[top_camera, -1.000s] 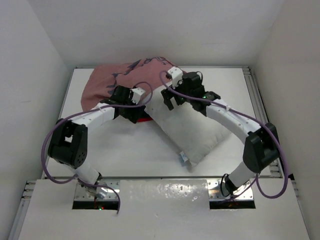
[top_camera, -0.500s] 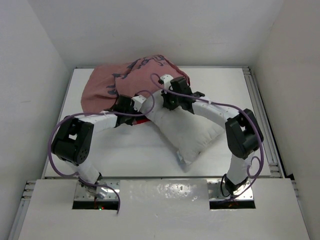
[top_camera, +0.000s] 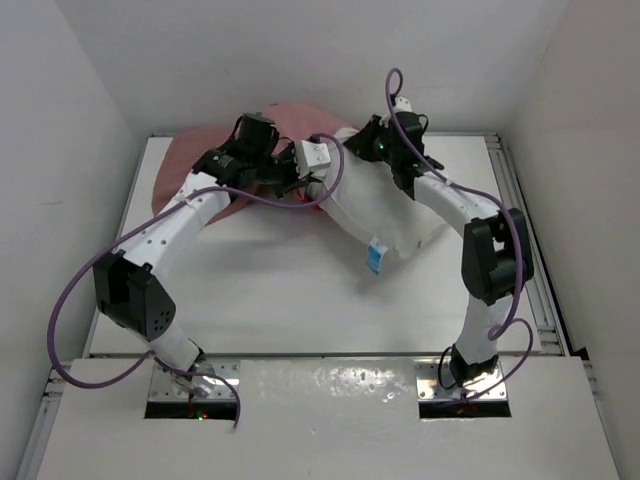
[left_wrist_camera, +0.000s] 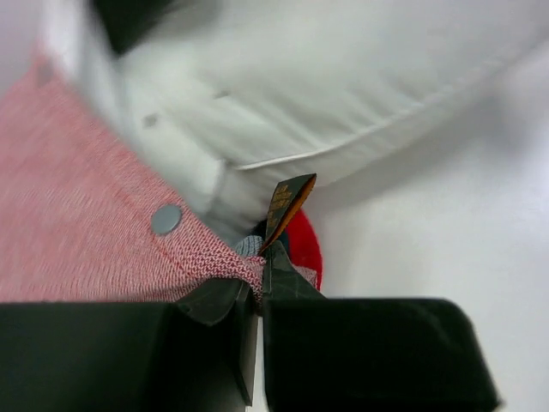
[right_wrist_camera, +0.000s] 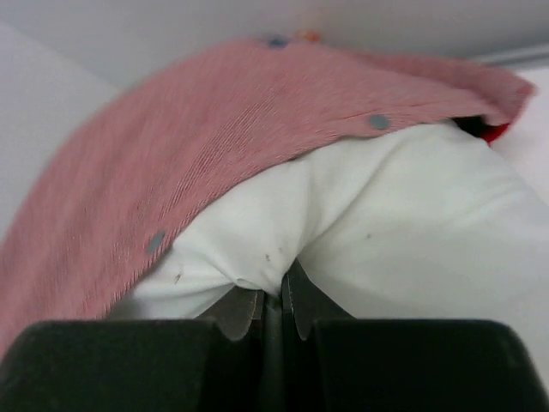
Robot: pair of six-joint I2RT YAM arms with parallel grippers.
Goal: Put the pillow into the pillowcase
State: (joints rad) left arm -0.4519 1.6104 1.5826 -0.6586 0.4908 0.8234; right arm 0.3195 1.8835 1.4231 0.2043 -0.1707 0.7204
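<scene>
The white pillow (top_camera: 390, 205) lies slanted at the back middle of the table, its far end tucked under the pillowcase (top_camera: 190, 160), which is dull pink here. My left gripper (top_camera: 305, 185) is shut on the pillowcase's edge; in the left wrist view the red-and-white weave (left_wrist_camera: 86, 215) with a grey snap is pinched between the jaws (left_wrist_camera: 257, 279), with the pillow (left_wrist_camera: 343, 86) just beyond. My right gripper (top_camera: 352, 140) is shut on a fold of the pillow (right_wrist_camera: 412, 223), pinched at the fingertips (right_wrist_camera: 273, 292), and the pillowcase (right_wrist_camera: 214, 146) drapes over the pillow's top.
White walls close in the table (top_camera: 250, 290) on three sides. A metal rail (top_camera: 525, 230) runs along the right edge. A blue label (top_camera: 375, 258) sticks out of the pillow's near edge. Purple cables loop off both arms.
Both grippers closed, the left on the pillowcase edge and the right on the pillow. Both arms then reached toward the back wall, carrying the pillow farther back.
</scene>
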